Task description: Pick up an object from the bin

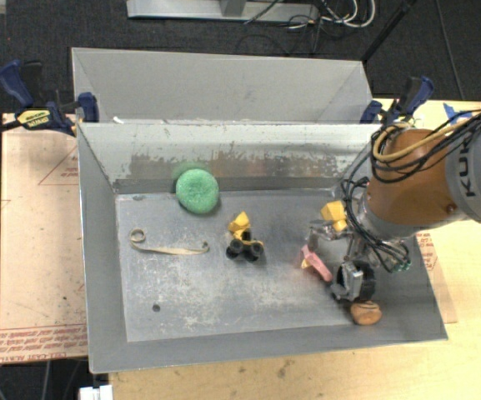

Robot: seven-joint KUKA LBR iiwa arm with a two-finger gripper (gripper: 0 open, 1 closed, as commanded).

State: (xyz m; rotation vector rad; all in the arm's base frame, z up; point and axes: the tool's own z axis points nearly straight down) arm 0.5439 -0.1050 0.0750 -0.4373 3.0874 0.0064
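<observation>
My gripper [353,283] is low at the bin's right side, near the front. A small brown rounded object [365,312] lies just in front of it on the floor. A pink piece [315,262] lies right beside the gripper on its left. A small yellow block [333,213] sits just behind it, partly covered by the arm's cables. I cannot see how the fingers stand or whether anything is between them.
A green round sponge-like ball [197,191] rests at the back wall. A yellow-and-black toy [243,242] lies mid-bin. A thin beige strap with a ring [167,245] lies at the left. The arm's orange cover hangs over the right side.
</observation>
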